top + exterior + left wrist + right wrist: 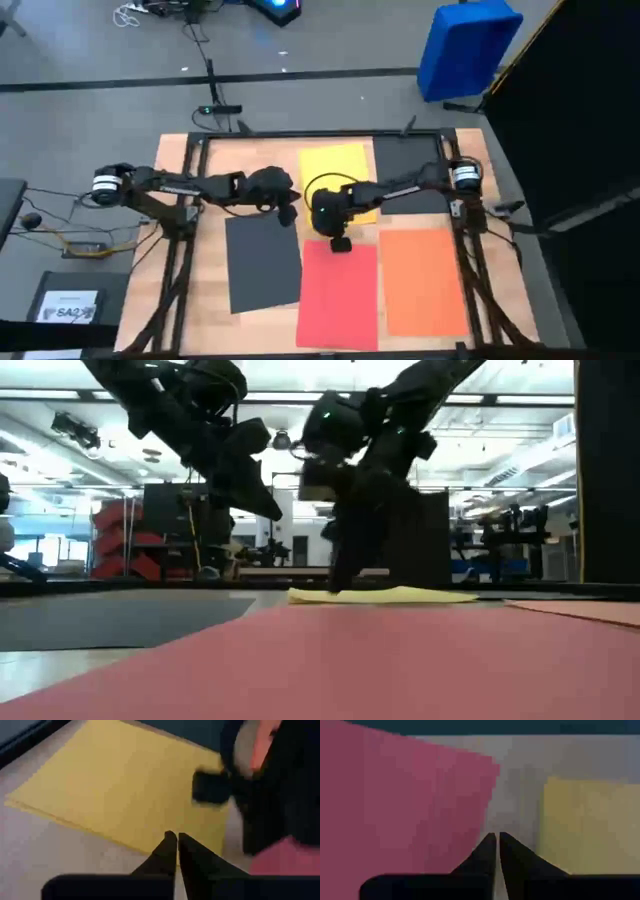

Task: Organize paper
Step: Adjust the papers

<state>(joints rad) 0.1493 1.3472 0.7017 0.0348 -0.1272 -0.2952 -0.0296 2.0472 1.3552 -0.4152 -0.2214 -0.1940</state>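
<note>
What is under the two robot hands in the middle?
Under the right gripper lies the yellow sheet's near edge and the red sheet's far edge. The left gripper hangs over wood beside the dark grey sheet. The arms hide part of the yellow.

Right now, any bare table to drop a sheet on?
Bare wood left of the dark sheet, and a thin strip right of the orange sheet. Crowded mid-table: both shut grippers, left and right, by the yellow sheet.

Both arms crowd mid-table by the yellow sheet (333, 165); your open room is the bare table (212, 320) front-left.
</note>
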